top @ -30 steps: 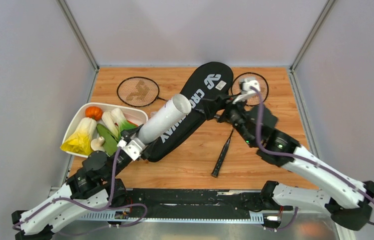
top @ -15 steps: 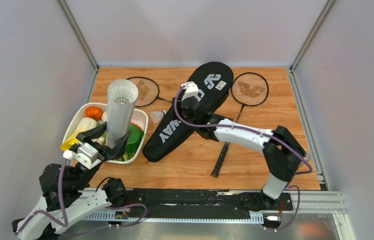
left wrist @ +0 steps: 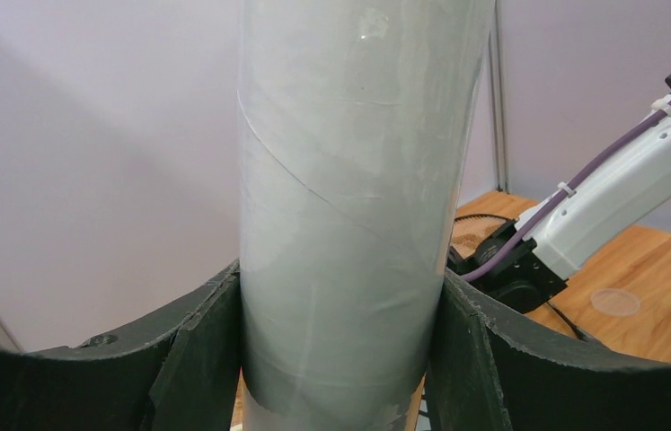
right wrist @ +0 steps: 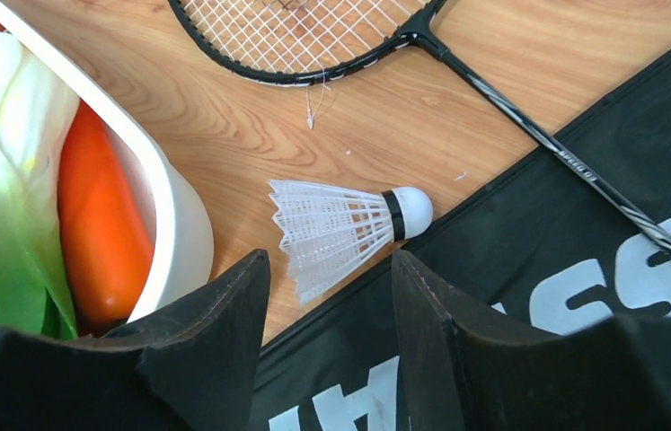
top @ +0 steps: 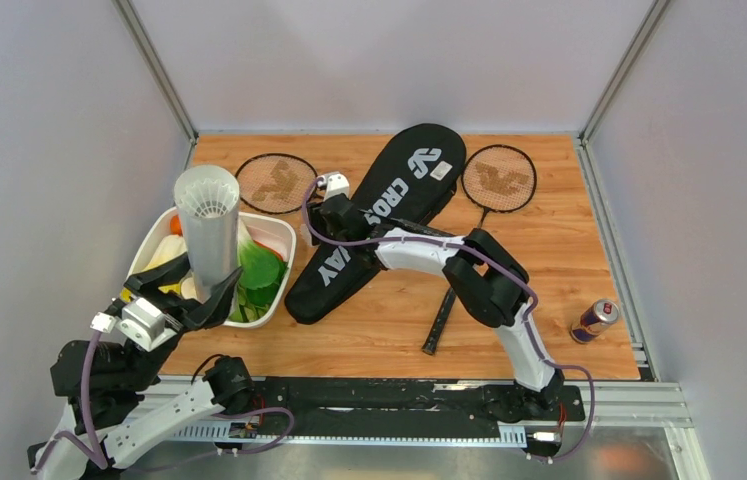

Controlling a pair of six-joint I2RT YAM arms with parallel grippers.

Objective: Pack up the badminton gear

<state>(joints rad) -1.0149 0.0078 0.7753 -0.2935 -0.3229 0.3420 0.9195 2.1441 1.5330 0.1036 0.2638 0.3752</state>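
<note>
The counter (top: 549, 250) is smooth, grained wood. The tube (left wrist: 349, 224) looks like matt white card with a spiral seam. The racket bag (right wrist: 475, 269) is matt black cloth. At four o'clock a can (top: 594, 320) gleams metallic.

The left arm (top: 124, 425) is folded back close over its base, wrist tipped up. The left gripper (left wrist: 340, 310) points upward, its fingers (left wrist: 201, 341) pressed against both sides of an upright white tube (left wrist: 358, 180). The right arm (top: 419, 250) reaches far across to the left, its elbow sharply bent. The right gripper (right wrist: 330, 269) points downward, its fingers (right wrist: 224, 314) apart and holding nothing.
</note>
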